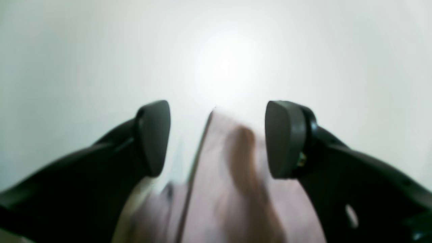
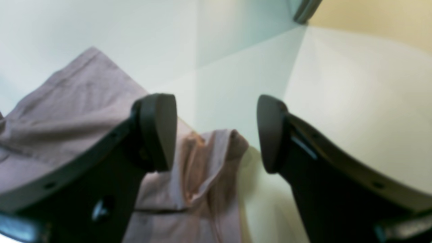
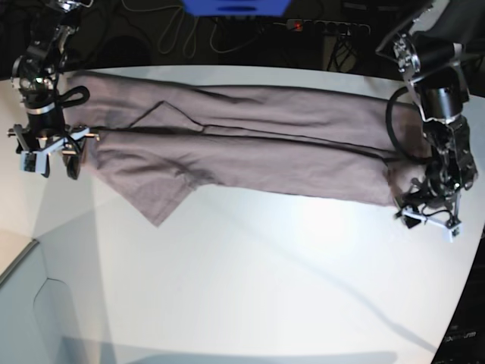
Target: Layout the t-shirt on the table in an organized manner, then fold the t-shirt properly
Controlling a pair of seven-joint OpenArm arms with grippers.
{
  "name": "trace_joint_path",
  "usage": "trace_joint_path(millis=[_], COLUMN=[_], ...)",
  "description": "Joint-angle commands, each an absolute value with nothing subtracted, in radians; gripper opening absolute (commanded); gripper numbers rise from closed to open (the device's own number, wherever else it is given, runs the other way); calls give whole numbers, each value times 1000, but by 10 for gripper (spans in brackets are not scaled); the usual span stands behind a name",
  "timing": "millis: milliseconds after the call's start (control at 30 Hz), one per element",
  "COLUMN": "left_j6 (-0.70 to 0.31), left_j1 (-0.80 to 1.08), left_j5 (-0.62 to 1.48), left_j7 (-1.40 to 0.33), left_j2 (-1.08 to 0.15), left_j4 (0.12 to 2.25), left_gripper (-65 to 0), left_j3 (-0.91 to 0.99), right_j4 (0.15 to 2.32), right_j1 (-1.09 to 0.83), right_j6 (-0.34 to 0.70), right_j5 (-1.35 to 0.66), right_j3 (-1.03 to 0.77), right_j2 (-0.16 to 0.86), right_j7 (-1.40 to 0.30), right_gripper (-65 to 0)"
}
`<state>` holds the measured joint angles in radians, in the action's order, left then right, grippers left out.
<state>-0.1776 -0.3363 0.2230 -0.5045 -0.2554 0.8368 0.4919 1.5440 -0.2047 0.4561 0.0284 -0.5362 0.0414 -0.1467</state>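
The mauve-grey t-shirt (image 3: 250, 148) lies as a long band folded lengthwise across the far half of the white table (image 3: 265, 273), with one sleeve corner pointing toward the front left. My right gripper (image 3: 57, 159) stands at the shirt's left end. In the right wrist view it (image 2: 216, 135) is open, and a bunched edge of the t-shirt (image 2: 209, 158) lies loose below the gap. My left gripper (image 3: 430, 218) hangs over the shirt's right end. Its fingers (image 1: 217, 138) are spread apart over a blurred strip of the t-shirt (image 1: 219, 175), without pinching it.
Cables, a power strip (image 3: 326, 27) and a blue object (image 3: 235, 6) sit beyond the table's far edge. A seam and a lower grey panel (image 3: 30, 303) mark the table's front-left corner. The table's right edge (image 3: 474, 273) runs close to the left arm.
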Motion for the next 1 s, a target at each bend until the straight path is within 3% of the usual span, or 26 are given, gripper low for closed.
trace_joint_path(millis=[0,233,433,667,867,967], left_j6=[-176,-174,-174,-176,-176,-176], left_j1=[-357,-371,-371,-371,-371,-371], left_j5=[223,225,229,232,232,232], left_j7=[-473,-364,-346,-344,-344,-349], left_j2=[-272,-291,-291,-292,-294,-295], left_j4=[822,700,687,691,691,691], left_gripper=[-226,-228,-235,-454,-639,-645], left_j3=[492,357,352,352,352,352], right_j4=[1563,1569,1569,1498,1218,1099], right_j1=[-191,-162,-97,19,219,278], right_j6=[452,452,452,452,452,452], right_j5=[19,19,19,19,21,21], right_j3=[-539,-533,-515,-285,-226,-211], right_j2=[51,51,53,125,134,145], right_j7=[-117,-117,-145,-348,-444,-443], right_gripper=[-273,-273,-273,-273,-270,-269])
